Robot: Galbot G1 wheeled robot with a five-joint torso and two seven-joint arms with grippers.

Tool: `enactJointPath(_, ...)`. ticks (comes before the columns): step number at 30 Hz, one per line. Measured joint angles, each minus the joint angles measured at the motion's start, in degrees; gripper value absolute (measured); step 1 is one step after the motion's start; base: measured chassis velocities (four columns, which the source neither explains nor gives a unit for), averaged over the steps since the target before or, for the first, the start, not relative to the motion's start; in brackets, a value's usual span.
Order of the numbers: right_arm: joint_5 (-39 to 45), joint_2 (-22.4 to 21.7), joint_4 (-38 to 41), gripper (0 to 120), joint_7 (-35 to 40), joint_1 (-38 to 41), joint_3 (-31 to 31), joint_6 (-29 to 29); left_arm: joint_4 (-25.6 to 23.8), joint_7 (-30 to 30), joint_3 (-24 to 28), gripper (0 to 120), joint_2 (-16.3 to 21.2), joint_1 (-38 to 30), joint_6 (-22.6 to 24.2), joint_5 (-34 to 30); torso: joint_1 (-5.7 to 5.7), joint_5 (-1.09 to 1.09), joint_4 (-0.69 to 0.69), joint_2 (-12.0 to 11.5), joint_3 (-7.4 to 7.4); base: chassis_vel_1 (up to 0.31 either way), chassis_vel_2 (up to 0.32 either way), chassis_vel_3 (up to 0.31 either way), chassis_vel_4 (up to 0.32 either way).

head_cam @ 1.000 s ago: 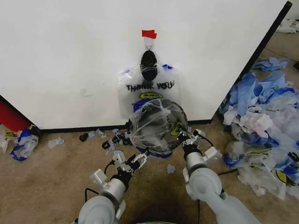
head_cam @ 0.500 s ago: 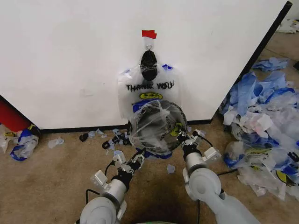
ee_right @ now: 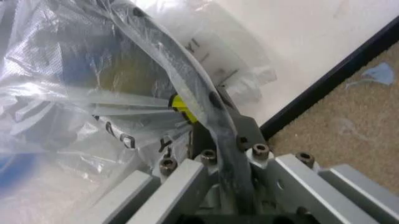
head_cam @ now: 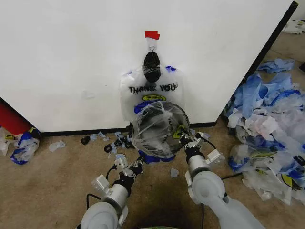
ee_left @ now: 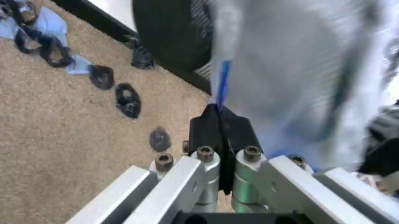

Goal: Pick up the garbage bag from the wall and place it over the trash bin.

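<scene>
Both arms reach toward the trash bin [head_cam: 159, 126], which stands against the wall [head_cam: 71, 57] with a garbage bag [head_cam: 153, 143] stretched across its mouth. The left tool [head_cam: 138, 165] is clamped on the bag's lower edge, the right tool [head_cam: 183, 140] on its opposite rim. A second "THANK YOU" bag [head_cam: 151, 90] hangs on the wall under red tape [head_cam: 152, 34].

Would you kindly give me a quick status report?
Left gripper and right gripper both shut on garbage bag. Bag stretched across trash bin mouth. More bags hang on wall behind.
</scene>
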Motion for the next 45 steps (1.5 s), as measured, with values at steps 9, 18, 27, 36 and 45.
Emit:
enactJointPath(9, 3.97, -0.4, 2.84, 0, 1.67, -0.26, 2.12, -0.93, 1.63, 0.0, 0.32, 0, 0.37, 0.22, -0.03, 1.53, 0.0, -0.01, 0.0, 0.0, 0.0, 0.0, 0.0, 0.0, 0.0)
enactJointPath(18, 5.77, -3.61, 7.23, 0, 5.62, -2.53, 1.71, -3.27, 3.29, -0.19, 0.91, 0, 0.03, -0.31, -0.08, 3.07, 0.0, 0.0, -0.01, 0.0, 0.0, 0.0, 0.0, 0.0, 0.0)
enactJointPath(27, 8.33, -5.36, 11.15, 0, 8.52, -2.75, 1.96, -5.02, 5.62, -0.73, 1.35, 0, -0.47, -0.21, -0.35, 5.24, 0.0, 0.0, 0.0, 0.0, 0.0, 0.0, 0.0, 0.0, 0.0)
enactJointPath(36, 7.7, -5.09, 11.23, 0, 8.57, -3.08, 1.3, -5.4, 6.1, -1.44, 1.47, 0, -0.95, -0.37, -0.34, 6.22, 0.0, 0.0, -0.01, 0.0, 0.0, 0.0, 0.0, 0.0, 0.0)
enactJointPath(45, 7.09, -4.63, 10.38, 0, 8.61, -2.67, 0.96, -5.47, 6.14, -0.14, 1.3, 17, -0.3, 0.23, -1.35, 9.06, 0.0, -0.01, -0.01, 0.0, 0.0, 0.0, 0.0, 0.0, 0.0)
